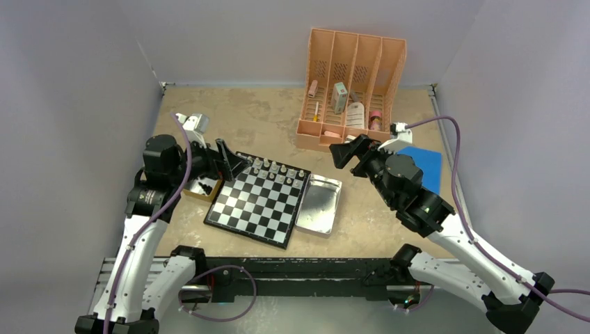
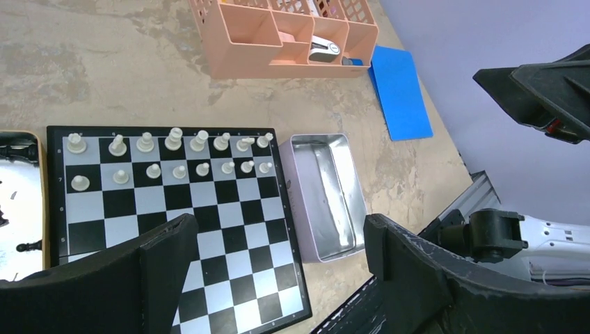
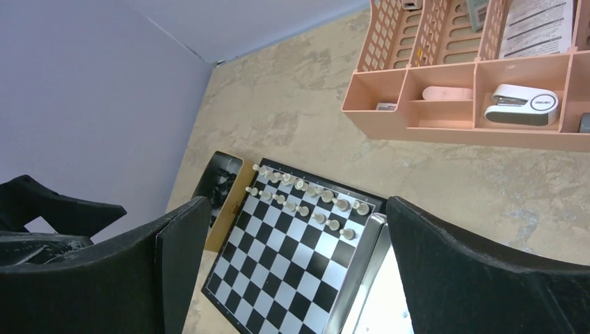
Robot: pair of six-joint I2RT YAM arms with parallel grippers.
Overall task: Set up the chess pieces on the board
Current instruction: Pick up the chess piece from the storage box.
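Chess pieces (image 2: 174, 139), seemingly white, line two board (image 2: 229, 240) rows; left fingers (image 2: 163, 268) and right fingers (image 3: 177, 240) gape empty.

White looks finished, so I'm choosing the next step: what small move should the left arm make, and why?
Probably swing the open left hand toward the box beside the board, where black pieces lie: white pieces fill the two far rows, the other rows are bare.

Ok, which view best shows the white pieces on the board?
Left wrist: both rows of white pieces show large and distinct on the board. Top external shows them tiny at its far edge; right wrist shows them small and distant.
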